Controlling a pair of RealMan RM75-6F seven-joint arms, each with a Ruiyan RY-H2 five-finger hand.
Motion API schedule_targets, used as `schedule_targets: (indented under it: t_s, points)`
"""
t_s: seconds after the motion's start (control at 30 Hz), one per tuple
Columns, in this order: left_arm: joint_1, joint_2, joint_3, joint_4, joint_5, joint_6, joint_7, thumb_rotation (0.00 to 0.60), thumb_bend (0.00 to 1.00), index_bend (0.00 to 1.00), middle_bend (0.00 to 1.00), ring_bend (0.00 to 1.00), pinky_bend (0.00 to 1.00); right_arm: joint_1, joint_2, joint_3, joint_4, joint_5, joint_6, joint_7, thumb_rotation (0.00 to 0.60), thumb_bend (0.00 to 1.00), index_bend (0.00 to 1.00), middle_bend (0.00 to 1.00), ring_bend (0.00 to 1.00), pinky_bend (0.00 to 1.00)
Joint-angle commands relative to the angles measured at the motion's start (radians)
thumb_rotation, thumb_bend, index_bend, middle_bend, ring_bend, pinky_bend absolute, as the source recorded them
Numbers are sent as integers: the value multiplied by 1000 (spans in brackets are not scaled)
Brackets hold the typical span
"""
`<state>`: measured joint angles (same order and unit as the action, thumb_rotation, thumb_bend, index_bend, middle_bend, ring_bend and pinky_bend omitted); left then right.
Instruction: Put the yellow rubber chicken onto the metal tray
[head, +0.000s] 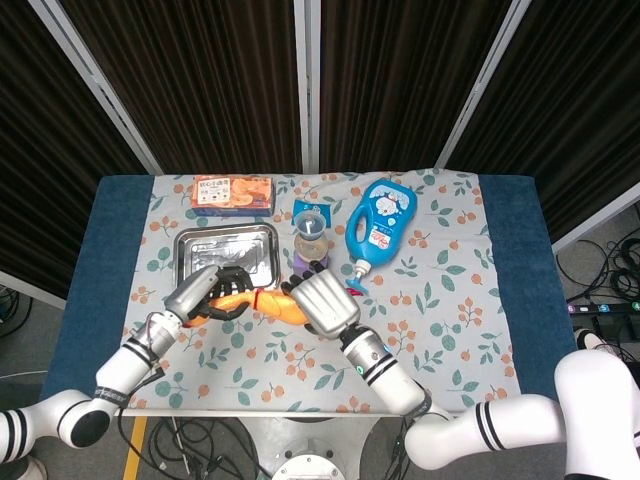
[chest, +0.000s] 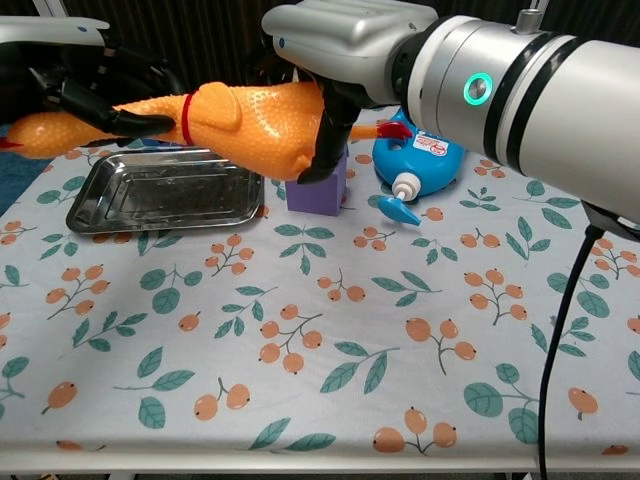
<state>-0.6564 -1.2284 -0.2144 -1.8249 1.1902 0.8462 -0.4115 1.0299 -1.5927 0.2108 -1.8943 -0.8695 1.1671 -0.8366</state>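
The yellow rubber chicken (chest: 250, 118) hangs in the air, lying sideways above the table, with a red band round its neck. My left hand (chest: 88, 88) grips its neck and head end at the far left. My right hand (chest: 335, 45) holds its fat rear end, dark fingers curled round the body. The metal tray (chest: 165, 195) lies bare on the cloth below and a little behind the chicken's neck. In the head view the chicken (head: 262, 302) sits between the left hand (head: 213, 292) and right hand (head: 322, 305), just in front of the tray (head: 225, 232).
A purple block (chest: 320, 190) stands right of the tray, partly behind the chicken, with a clear container (head: 311, 236) on it. A blue bottle (chest: 428, 148) lies further right. An orange snack box (head: 232, 191) sits behind the tray.
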Motion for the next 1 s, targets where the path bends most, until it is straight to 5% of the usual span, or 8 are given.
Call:
schedule_targets:
  t_s: [0.03,0.17,0.27,0.37,0.4,0.53,0.7,1.0]
  points:
    - [0,-2,-1,1,-2,0,1,600,787,744,789,716,857,0,5,-4,-7,1,-5,2,600,806,1000,998,725,285]
    - [0,-1,0,0,-1,-1,2,600,788,744,789,716,857,-5,13,-3,-14,-2,-1,11,600,785,1000,992,719,283]
    - [4,2,2,-1,3,2,-1,600,788,744,789,716,857,-12,28,3,-18,2,15,9,600,584,950,893,631,261]
    - [10,5,6,1,8,6,-5,600,787,744,789,716,857,-19,44,1,-22,6,33,-5,600,279,612,678,456,236]
    - [13,6,7,2,9,8,-6,600,787,744,789,716,857,-21,50,2,-26,10,35,-7,600,145,415,548,363,225]
    - [23,11,13,4,18,14,-15,600,787,744,789,716,857,-29,84,7,-53,30,27,6,600,0,8,160,108,159]
    - [34,16,23,10,26,24,-8,600,787,744,788,716,857,-44,132,9,-88,8,21,41,600,0,0,5,19,131]
    - [65,28,31,83,20,53,-18,600,788,743,782,714,845,-155,323,-31,-190,-151,77,145,600,0,0,0,7,114]
